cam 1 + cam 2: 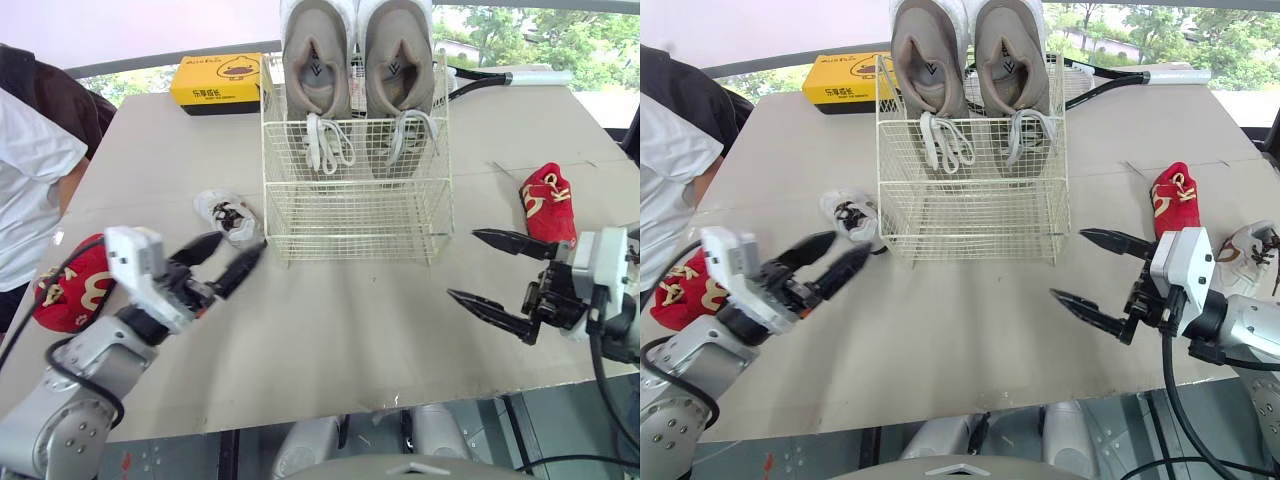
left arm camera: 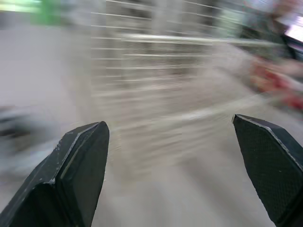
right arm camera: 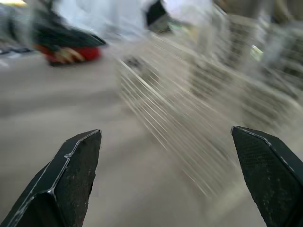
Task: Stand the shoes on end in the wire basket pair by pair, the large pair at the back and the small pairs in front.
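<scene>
The cream wire basket (image 1: 355, 205) stands mid-table. Two large grey shoes (image 1: 318, 60) (image 1: 398, 60) stand on end in its back part; its front part holds nothing. A small white shoe (image 1: 230, 215) lies just left of the basket, and my left gripper (image 1: 240, 245) is open right beside it, holding nothing. One small red shoe (image 1: 75, 290) lies at the left edge behind my left arm, another red shoe (image 1: 548, 200) to the basket's right. A second small white shoe (image 1: 1250, 255) lies at the far right. My right gripper (image 1: 462, 263) is open and empty, right of the basket's front.
A yellow box (image 1: 215, 82) lies at the table's back left. A person in a white top (image 1: 30, 170) stands at the left edge. A racket lies behind the basket. Bare tabletop (image 1: 350, 320) stretches in front of the basket.
</scene>
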You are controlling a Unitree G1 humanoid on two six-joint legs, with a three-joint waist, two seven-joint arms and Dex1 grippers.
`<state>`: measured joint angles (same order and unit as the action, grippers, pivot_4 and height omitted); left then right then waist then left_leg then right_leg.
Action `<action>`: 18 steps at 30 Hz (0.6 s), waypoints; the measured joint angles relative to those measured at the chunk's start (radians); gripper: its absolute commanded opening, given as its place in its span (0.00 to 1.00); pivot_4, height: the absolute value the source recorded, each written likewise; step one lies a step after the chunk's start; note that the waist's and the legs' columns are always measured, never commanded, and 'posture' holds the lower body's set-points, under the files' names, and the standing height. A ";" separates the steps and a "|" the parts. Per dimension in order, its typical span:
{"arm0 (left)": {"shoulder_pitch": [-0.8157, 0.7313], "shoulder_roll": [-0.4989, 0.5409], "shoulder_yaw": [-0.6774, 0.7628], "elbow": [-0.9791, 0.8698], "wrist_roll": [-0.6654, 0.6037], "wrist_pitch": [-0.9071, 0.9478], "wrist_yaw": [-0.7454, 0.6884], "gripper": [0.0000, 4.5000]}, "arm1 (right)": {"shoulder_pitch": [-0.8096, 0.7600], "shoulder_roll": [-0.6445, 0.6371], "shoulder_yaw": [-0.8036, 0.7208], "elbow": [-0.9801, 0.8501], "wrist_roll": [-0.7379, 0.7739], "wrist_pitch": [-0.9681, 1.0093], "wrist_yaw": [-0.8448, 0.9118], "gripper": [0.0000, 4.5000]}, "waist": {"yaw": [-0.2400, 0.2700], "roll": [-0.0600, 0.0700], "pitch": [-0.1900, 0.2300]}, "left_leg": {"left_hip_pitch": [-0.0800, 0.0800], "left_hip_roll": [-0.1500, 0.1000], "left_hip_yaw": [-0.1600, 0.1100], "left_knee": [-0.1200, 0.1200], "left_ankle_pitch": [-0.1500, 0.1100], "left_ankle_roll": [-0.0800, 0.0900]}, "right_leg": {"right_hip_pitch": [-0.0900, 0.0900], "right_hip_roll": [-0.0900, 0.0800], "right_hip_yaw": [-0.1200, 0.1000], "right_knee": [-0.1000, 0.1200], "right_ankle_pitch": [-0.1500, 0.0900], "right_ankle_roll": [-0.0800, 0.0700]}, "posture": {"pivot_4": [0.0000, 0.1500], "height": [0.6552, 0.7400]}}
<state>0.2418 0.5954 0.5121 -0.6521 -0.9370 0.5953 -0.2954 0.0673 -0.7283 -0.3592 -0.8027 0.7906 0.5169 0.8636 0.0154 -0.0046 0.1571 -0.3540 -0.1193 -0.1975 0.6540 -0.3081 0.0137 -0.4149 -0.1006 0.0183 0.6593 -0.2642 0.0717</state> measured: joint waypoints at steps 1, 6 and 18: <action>-0.001 -0.015 0.004 -0.002 0.021 0.006 0.050 1.00 | -0.011 -0.005 0.005 -0.004 0.013 -0.001 0.006 0.94 | 0.002 -0.001 0.000 | 0.000 0.000 0.000 0.000 0.000 0.000 | 0.001 0.000 0.000 0.000 0.000 0.000 | 1.00 1.00; -0.041 -0.065 -0.081 -0.002 0.216 0.070 0.282 1.00 | -0.087 -0.027 0.046 0.003 0.044 -0.016 0.027 0.94 | 0.027 -0.008 -0.001 | 0.000 -0.001 0.000 0.001 0.000 0.000 | 0.002 0.000 -0.001 -0.001 0.001 0.001 | 1.00 1.00; -0.250 -0.241 -0.331 0.068 0.410 0.084 0.377 1.00 | -0.114 -0.086 0.035 0.110 0.055 -0.048 0.090 0.94 | 0.025 -0.010 -0.001 | 0.000 0.000 0.002 0.002 0.000 0.001 | 0.002 0.000 -0.002 -0.001 0.001 0.002 | 1.00 1.00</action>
<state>-0.0085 0.3541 0.1810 -0.5838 -0.5265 0.6791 0.0815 -0.0468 -0.8143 -0.3246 -0.6926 0.8452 0.4685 0.9536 0.0399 -0.0143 0.1560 -0.3536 -0.1196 -0.1956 0.6556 -0.3085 0.0144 -0.4134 -0.1008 0.0161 0.6586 -0.2628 0.0733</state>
